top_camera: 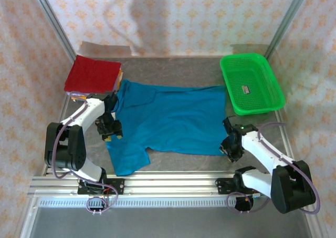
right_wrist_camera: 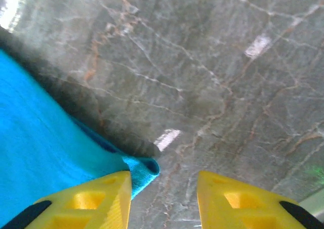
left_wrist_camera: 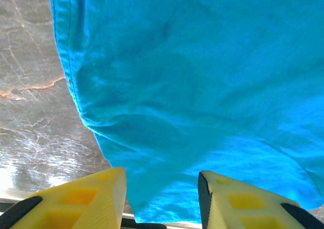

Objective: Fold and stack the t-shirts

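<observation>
The left claw [left_wrist_camera: 161, 177] stands partly apart, its yellow fingers [left_wrist_camera: 96, 198] at the bottom of the wrist view. The hem edge of the teal-blue t-shirt [left_wrist_camera: 202, 87] runs down into the gap between them; the fingers do not press on it. In the top view this claw [top_camera: 109, 128] sits at the shirt's left edge, left of centre in the frame.

The right claw [right_wrist_camera: 163, 177] is also partly apart, with bare marbled bench [right_wrist_camera: 212, 77] showing in its gap. A curled corner of the teal-blue t-shirt [right_wrist_camera: 40, 153] lies just beside its left finger [right_wrist_camera: 101, 198]; whether they touch I cannot tell. From above, the right claw [top_camera: 231, 146] is at the shirt's lower right corner.

The teal-blue t-shirt [top_camera: 168, 122] lies spread flat across the middle of the bench [top_camera: 173, 70], one sleeve reaching toward the lower left. At upper left a dark red folded t-shirt [top_camera: 92, 73] tops a small stack, orange cloth [top_camera: 120, 76] peeking out at its right side. A green mesh basket [top_camera: 226, 83] sits at upper right, just beside the spread shirt.
</observation>
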